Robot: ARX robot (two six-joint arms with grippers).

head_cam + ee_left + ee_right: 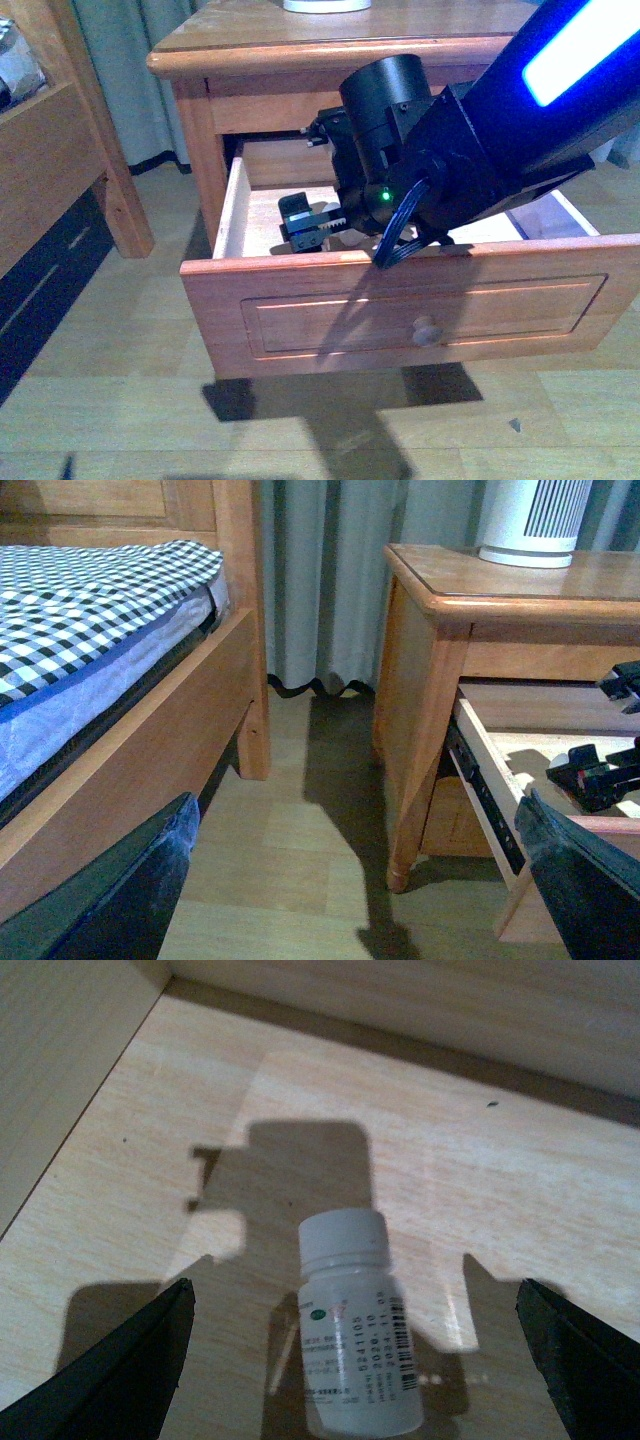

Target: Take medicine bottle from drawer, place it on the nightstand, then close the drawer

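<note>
The medicine bottle, white with a white cap and a printed label, rests on the pale wood floor of the open drawer, cap toward the back wall. My right gripper is open, with a finger on each side of the bottle and not touching it. In the front view the right gripper is down inside the drawer, and the arm hides the bottle. The nightstand stands behind the drawer. My left gripper is open and empty, held up in front of the bed and the nightstand.
A white ribbed tower device stands on the nightstand top. A wooden bed frame with a checked mattress is to the left, and curtains hang behind. The drawer front with its round knob juts out over the floor.
</note>
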